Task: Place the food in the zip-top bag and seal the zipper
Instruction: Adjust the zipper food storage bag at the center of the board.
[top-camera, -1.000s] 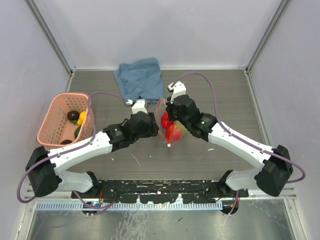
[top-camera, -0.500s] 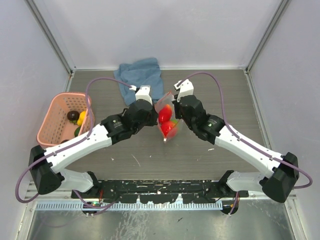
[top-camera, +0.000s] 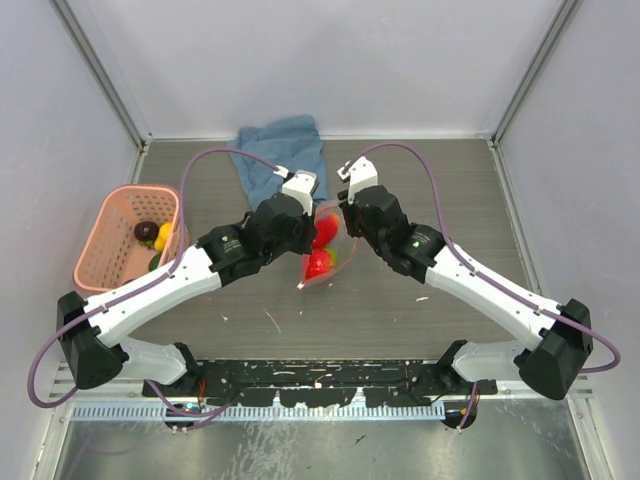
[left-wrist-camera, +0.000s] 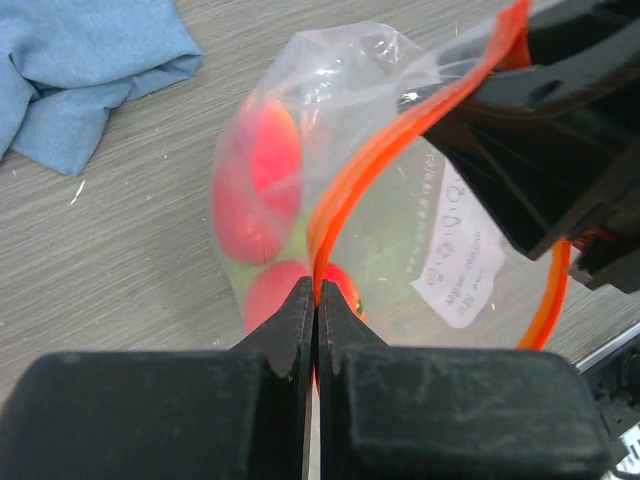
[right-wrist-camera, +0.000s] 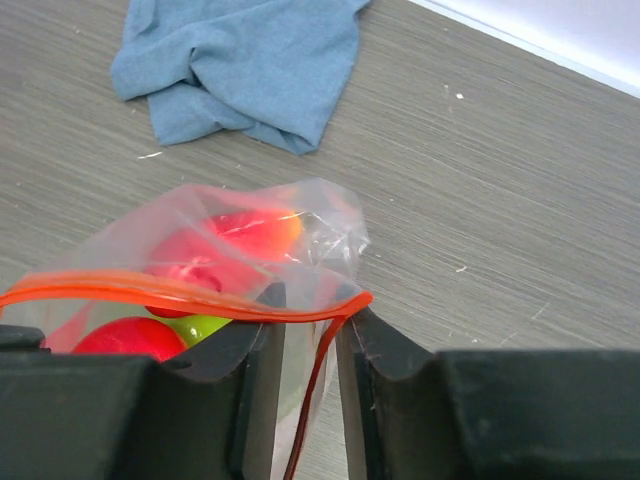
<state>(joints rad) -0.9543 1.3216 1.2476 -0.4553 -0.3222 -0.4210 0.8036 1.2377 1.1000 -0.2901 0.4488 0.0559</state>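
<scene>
The clear zip-top bag (top-camera: 322, 262) hangs between my two grippers above the table. Red food (left-wrist-camera: 255, 180) and a green piece (right-wrist-camera: 200, 325) show through its plastic. My left gripper (left-wrist-camera: 316, 292) is shut on the orange zipper (left-wrist-camera: 370, 165), pinching the strip between its tips. The zipper curves on to the right gripper's black fingers (left-wrist-camera: 530, 160). In the right wrist view my right gripper (right-wrist-camera: 310, 335) stands open, its jaws parted. The zipper's end (right-wrist-camera: 330, 305) lies loose across the gap. Seen from above, the left gripper (top-camera: 310, 226) and right gripper (top-camera: 342, 222) flank the bag's top.
A pink lattice basket (top-camera: 100, 250) at the left holds yellow, dark brown and green fruits (top-camera: 160, 237). A crumpled blue cloth (top-camera: 280, 155) lies at the back, just behind the grippers. White walls close off the back and both sides.
The left gripper moved up to the bag's top and shut on the zipper. The right gripper's jaws parted, releasing their pinch. The bag shifted slightly left.
</scene>
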